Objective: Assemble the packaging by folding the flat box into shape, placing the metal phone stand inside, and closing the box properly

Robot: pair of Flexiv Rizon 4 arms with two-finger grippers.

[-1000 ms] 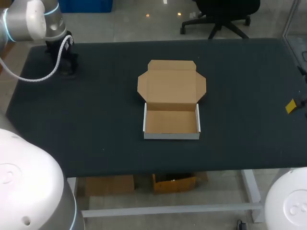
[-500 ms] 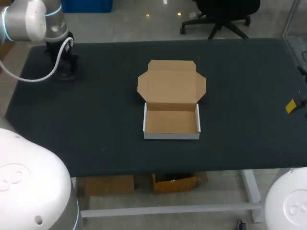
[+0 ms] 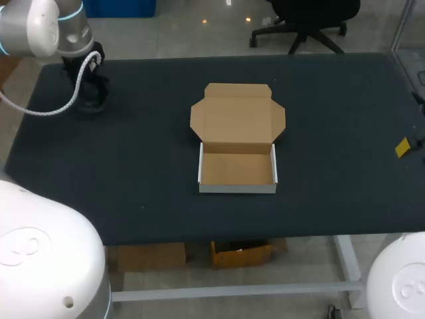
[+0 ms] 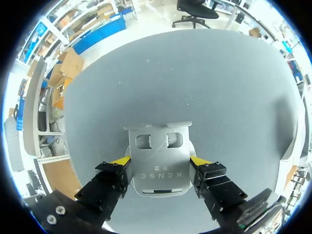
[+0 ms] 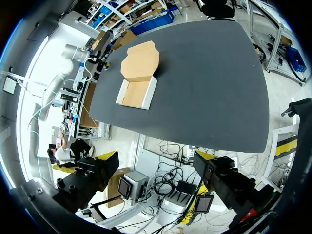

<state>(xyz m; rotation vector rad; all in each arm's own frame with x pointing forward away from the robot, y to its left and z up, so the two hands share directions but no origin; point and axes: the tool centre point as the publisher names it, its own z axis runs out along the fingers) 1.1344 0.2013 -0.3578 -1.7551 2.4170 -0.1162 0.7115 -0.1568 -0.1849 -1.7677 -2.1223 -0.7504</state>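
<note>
1. Currently, the left gripper is sitting at the far left corner of the table. Its two yellow tips are pressing on the side edges of the metal phone stand, so it appears to be gripping the stand.
2. The stand is lying flat between the fingers, its long axis running straight out along them and its cut-out end pointing away from the wrist.
3. The box is standing folded at the table's middle with its tray empty. Its lid is lying open on the far side, and its longer side is running left to right.
4. From the left gripper, the tray is lying well apart, off toward the robot's right and nearer the robot. The carry is therefore likely heading that way.
5. The right gripper is hanging above the table's right side, fingers spread wide around nothing. The left arm is the one placed for the move.
6. Counting: one box, one stand.
</note>
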